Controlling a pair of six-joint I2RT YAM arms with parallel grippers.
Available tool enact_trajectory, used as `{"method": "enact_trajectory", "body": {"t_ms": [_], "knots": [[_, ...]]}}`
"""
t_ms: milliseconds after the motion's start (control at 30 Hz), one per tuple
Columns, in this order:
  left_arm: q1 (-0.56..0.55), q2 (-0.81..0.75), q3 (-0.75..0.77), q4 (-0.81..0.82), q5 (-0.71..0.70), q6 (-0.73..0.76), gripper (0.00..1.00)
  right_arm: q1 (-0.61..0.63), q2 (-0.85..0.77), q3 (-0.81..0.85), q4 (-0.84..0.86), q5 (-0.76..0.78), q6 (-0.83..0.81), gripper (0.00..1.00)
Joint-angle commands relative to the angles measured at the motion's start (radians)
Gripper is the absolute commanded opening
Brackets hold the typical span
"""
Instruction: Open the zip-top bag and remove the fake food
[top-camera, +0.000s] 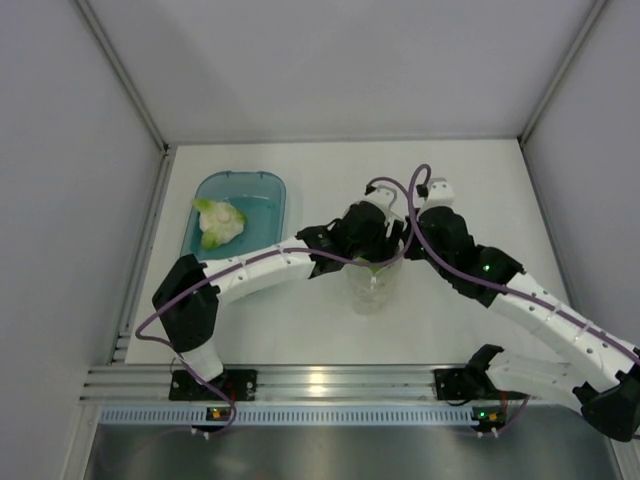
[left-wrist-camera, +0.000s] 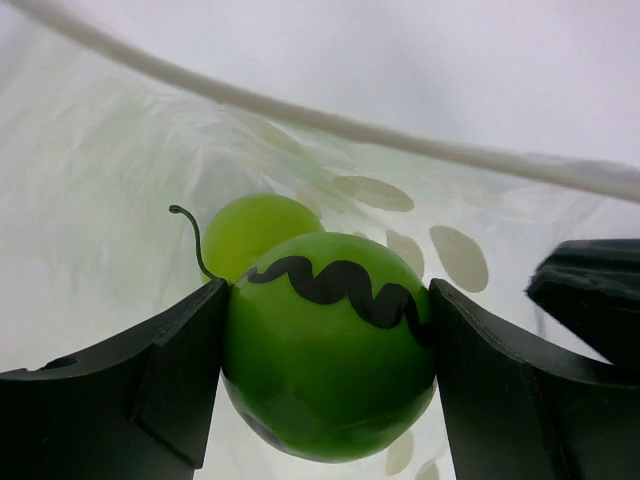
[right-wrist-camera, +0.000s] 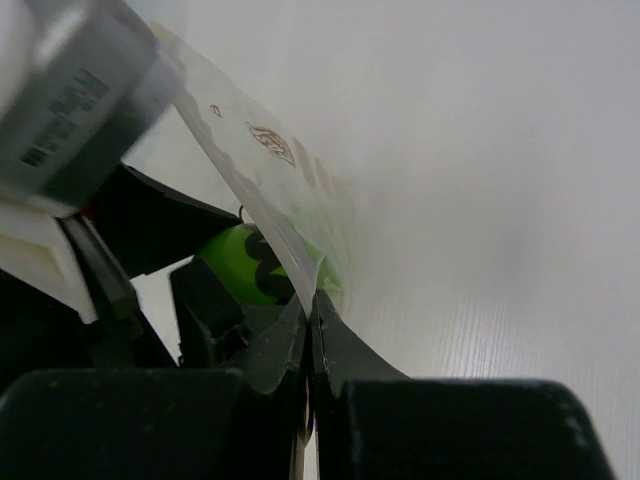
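Observation:
The clear dotted zip-top bag (top-camera: 373, 288) stands open at the table's middle. My left gripper (left-wrist-camera: 328, 350) reaches into its mouth and is shut on the dark-striped green ball (left-wrist-camera: 330, 345), with a finger on each side. The plain lime-green ball (left-wrist-camera: 255, 230) lies just behind it inside the bag (left-wrist-camera: 120, 170). My right gripper (right-wrist-camera: 312, 305) is shut on the bag's rim (right-wrist-camera: 270, 215), holding it up; the striped ball (right-wrist-camera: 238, 265) shows beside it. The white-and-pale-green leafy lump (top-camera: 219, 222) lies in the teal tub (top-camera: 262, 190). In the top view both grippers meet above the bag.
The teal tub stands at the back left of the table. White walls close in the table on three sides. The aluminium rail (top-camera: 330, 382) with both arm bases runs along the near edge.

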Motion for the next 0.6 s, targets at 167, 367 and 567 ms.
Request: {"method": "enact_trajectory", "body": {"t_ms": [167,367,567], "knots": [[0.002,-0.193,-0.118,0.221,0.041,-0.111,0.00,0.025,-0.033,-0.065,0.071,0.162,0.043,0.00],[0.002,-0.298,-0.192,0.339,0.113,-0.113,0.00,0.025,-0.036,-0.070,0.085,0.166,0.051,0.00],[0.000,-0.346,-0.256,0.523,0.180,-0.073,0.00,0.025,-0.053,-0.090,0.134,0.125,0.049,0.00]]}}
